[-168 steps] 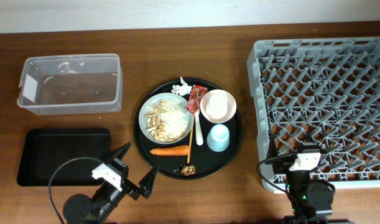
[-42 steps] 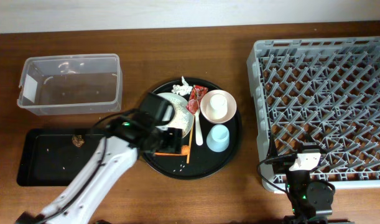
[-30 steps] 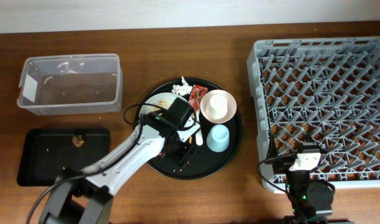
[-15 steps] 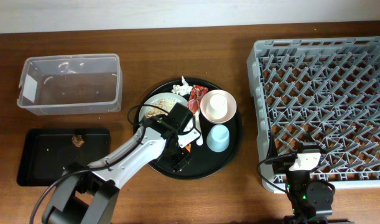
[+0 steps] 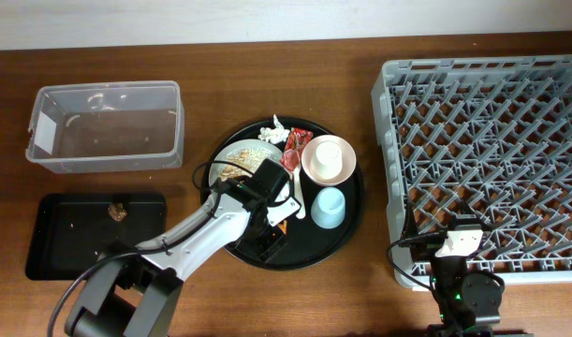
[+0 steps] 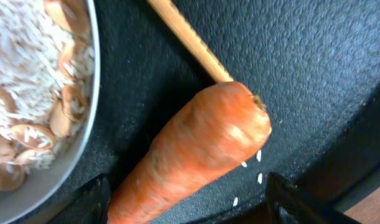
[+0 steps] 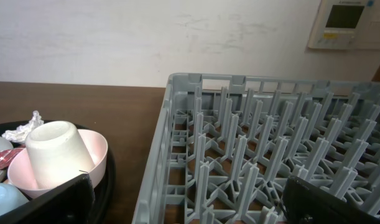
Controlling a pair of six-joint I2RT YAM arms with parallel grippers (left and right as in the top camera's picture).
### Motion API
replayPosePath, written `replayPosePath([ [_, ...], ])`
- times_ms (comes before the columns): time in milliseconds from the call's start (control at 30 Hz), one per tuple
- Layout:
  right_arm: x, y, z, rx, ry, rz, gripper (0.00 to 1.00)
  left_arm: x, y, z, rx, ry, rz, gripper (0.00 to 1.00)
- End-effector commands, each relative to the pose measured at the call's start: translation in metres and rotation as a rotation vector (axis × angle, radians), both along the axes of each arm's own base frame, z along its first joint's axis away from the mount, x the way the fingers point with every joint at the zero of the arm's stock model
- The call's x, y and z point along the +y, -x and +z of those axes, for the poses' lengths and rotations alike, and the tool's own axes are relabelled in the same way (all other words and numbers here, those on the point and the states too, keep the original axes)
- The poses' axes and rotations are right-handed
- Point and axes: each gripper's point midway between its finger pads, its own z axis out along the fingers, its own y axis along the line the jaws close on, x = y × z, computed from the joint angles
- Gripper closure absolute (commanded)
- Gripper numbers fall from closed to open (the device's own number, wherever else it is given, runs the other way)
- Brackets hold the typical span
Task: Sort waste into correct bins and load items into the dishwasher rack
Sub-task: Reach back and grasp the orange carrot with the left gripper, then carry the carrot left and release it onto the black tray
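Note:
My left gripper [image 5: 274,225] is open low over the round black tray [image 5: 346,239]. Its jaws straddle the orange carrot [image 6: 196,149] without closing on it. A wooden chopstick [image 6: 190,40] touches the carrot's blunt end. The pale plate [image 6: 84,155], with rice [image 6: 22,56] and mushroom-like bits on it, lies just left of the carrot. The cream-pink bowl [image 5: 328,161] holds the small white cup [image 7: 56,149]. A light blue cup [image 5: 329,207] and a white spoon [image 5: 298,192] sit beside the bowl. My right gripper [image 7: 190,205] hangs open at the front edge of the grey rack [image 5: 491,150].
A clear tub [image 5: 108,126] stands at the back left. In front of it is a shallow black tray [image 5: 145,248] with a brown bit [image 5: 117,211] in it. A red wrapper [image 5: 295,150] and crumpled white paper [image 5: 274,132] lie at the round tray's far rim.
My left gripper has come over from the plate's side and settled low around the carrot, jaws still apart. The right arm has not moved.

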Motion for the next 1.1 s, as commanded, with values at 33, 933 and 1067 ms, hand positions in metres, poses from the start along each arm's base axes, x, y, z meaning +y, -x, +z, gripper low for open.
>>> replayPosePath([
  [33, -0.004, 0.0, -0.002, 0.004, 0.005, -0.019, 0.01, 0.002, 0.007, -0.006, 0.031, -0.01, -0.019, 0.22],
  [933, -0.004, 0.0, -0.002, 0.004, 0.005, -0.019, 0.01, 0.008, 0.009, -0.017, 0.013, -0.069, -0.025, 0.6],
  [1067, -0.004, 0.0, -0.002, 0.004, 0.005, -0.019, 0.01, 0.006, 0.006, -0.01, 0.01, -0.066, -0.024, 0.7],
])
